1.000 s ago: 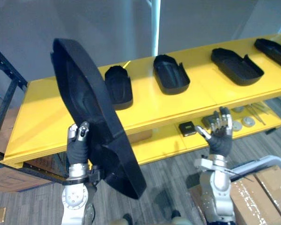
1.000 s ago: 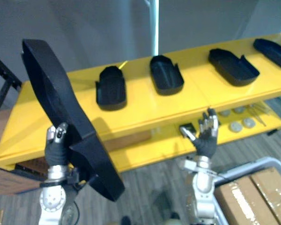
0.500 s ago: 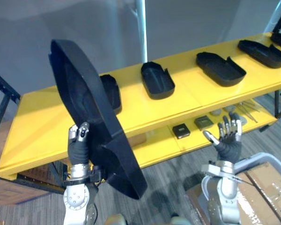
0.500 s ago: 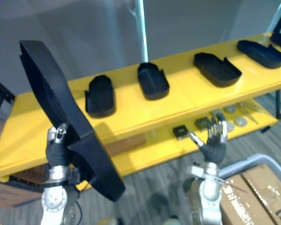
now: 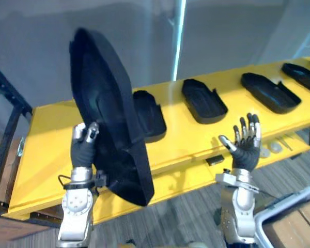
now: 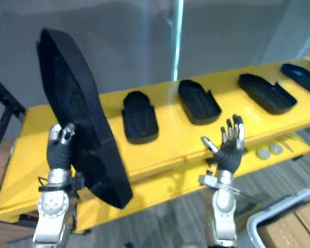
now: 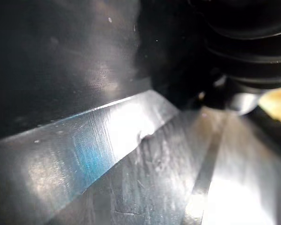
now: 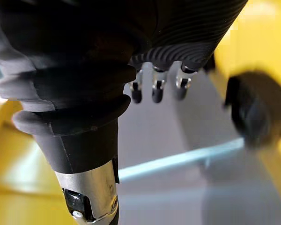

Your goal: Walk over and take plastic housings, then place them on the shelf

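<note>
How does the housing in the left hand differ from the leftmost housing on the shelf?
The held housing stands on edge, gripped by the left hand; the leftmost shelf housing lies flat, hollow side up, on the yellow shelf. The held housing looks much larger than the shelf housing. Both are black plastic shells.

arms silver-grey | left robot hand (image 5: 83,153) dark ribbed cover | right robot hand (image 5: 245,153) silver fingers, dark tips

No legible text (housing (image 5: 108,113), shelf (image 5: 46,150) both unmarked).
</note>
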{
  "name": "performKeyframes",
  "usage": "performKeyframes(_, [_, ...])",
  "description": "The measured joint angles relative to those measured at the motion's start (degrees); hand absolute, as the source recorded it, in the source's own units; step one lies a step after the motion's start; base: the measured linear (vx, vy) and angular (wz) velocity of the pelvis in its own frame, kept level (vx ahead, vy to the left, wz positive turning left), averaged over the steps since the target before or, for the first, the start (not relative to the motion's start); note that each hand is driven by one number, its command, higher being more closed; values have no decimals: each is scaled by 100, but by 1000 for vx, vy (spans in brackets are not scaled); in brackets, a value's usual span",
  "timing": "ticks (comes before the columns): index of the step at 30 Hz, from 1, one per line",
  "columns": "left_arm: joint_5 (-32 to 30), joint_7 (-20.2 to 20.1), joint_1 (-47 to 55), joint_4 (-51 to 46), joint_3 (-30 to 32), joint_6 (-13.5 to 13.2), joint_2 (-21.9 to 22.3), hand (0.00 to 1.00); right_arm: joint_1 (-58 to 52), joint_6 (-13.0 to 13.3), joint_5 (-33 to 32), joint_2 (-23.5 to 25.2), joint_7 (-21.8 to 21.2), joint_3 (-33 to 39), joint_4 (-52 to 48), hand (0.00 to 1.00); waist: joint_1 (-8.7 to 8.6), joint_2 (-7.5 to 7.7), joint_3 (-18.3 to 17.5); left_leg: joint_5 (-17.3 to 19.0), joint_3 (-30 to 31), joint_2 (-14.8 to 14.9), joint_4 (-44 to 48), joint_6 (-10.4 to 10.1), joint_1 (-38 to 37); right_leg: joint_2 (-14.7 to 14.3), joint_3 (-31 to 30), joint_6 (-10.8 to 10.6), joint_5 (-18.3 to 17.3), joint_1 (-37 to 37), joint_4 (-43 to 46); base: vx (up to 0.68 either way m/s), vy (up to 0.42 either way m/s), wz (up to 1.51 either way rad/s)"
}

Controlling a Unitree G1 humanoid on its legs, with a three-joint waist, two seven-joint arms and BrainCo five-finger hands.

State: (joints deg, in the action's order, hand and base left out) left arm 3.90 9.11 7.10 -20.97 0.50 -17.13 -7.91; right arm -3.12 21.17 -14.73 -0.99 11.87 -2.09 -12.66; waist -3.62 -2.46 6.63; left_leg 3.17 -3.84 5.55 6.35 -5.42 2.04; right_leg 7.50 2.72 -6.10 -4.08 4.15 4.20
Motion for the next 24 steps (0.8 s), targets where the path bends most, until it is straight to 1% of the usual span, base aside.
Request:
performKeyframes(1, [-25,114,101,-88,-73,80,110,100,114,-2,1,-12,-41,-93,-14,0,74,-102,-6,-107,37,17,-162,-32,5,-14,131,0,-7,2,-62,49,-67,29])
performKeyframes(2, [-35,195,161,-157,-129,129,239,100,200,2,-1,-13,-97,-182,-22,0,133,-149,-2,-206,59,62,-324,-72,-4,-36,208,1,-6,-8,-82,34,-66,30])
performKeyframes(3, [-37,218,204,-206,-138,139,301,100,237,4,-2,-19,-133,-233,-24,0,160,-149,-2,-248,61,93,-400,-93,-12,-67,234,2,-7,-7,-84,-6,-68,22])
performKeyframes(5, [-107,397,360,-403,-126,141,459,100,397,13,-11,-84,-385,-343,-153,0,260,-97,13,-338,129,149,-509,-156,-6,-156,338,44,-32,-2,-84,-22,-71,18])
performKeyframes(9, [-471,597,593,-517,168,147,474,100,583,32,-28,-120,-836,-489,-463,0,300,-21,27,-440,186,119,-652,-159,-85,-135,407,50,-36,27,-82,-3,-11,11])
performKeyframes(11, [-515,658,651,-596,421,263,477,100,601,44,-219,-123,-1147,-675,-479,0,307,34,24,-521,218,62,-802,-128,-214,-75,479,49,-43,121,-85,-13,21,10])
performKeyframes(12, [-543,679,648,-614,482,274,477,100,604,45,-277,-119,-1211,-721,-481,0,310,46,16,-535,233,43,-823,-123,-216,-64,497,45,-47,126,-85,-26,21,13])
performKeyframes(13, [-688,758,650,-664,596,297,476,100,617,53,-312,-114,-1302,-834,-483,0,311,66,7,-568,270,4,-859,-108,-212,-61,523,44,-47,127,-84,-39,12,17])
performKeyframes(15, [-978,883,645,-793,774,424,447,100,624,56,-361,-111,-1423,-1099,-488,0,305,78,-1,-696,358,-40,-1049,-89,-218,-31,655,41,-46,140,-84,-58,10,26])
performKeyframes(16, [-1014,894,646,-807,802,449,432,100,629,55,-374,-111,-1436,-1127,-487,0,308,79,-1,-707,358,-40,-1075,-88,-218,-30,667,40,-45,140,-84,-49,9,23])
performKeyframes(17, [-1178,999,646,-832,916,531,353,100,657,51,-367,-110,-1442,-1269,-484,0,324,87,-6,-727,363,-43,-1085,-85,-213,-24,705,34,-41,130,-84,-24,5,9])
performKeyframes(19, [-1398,1076,648,-831,1252,699,314,100,735,43,-262,-108,-1420,-1535,-477,0,353,115,-24,-740,375,-52,-1090,-83,-208,-16,729,30,-39,137,-84,-28,1,7])
performKeyframes(20, [-1410,1083,648,-828,1336,741,293,100,749,43,-234,-112,-1411,-1585,-477,0,358,125,-32,-743,385,-54,-1092,-80,-206,-15,742,30,-39,141,-84,-18,-9,11])
performKeyframes(21, [-1527,1089,650,-820,1487,813,177,100,764,43,-172,-113,-1362,-1618,-476,0,372,147,-44,-751,421,-57,-1116,-79,-200,-14,788,31,-39,158,-86,-11,-10,11])
performKeyframes(24, [-1625,1069,646,-759,1679,915,-116,100,794,42,-138,-214,-1301,-1591,-475,0,399,154,-51,-762,429,-76,-1121,-67,-203,8,812,31,-39,178,-90,-8,-4,5])
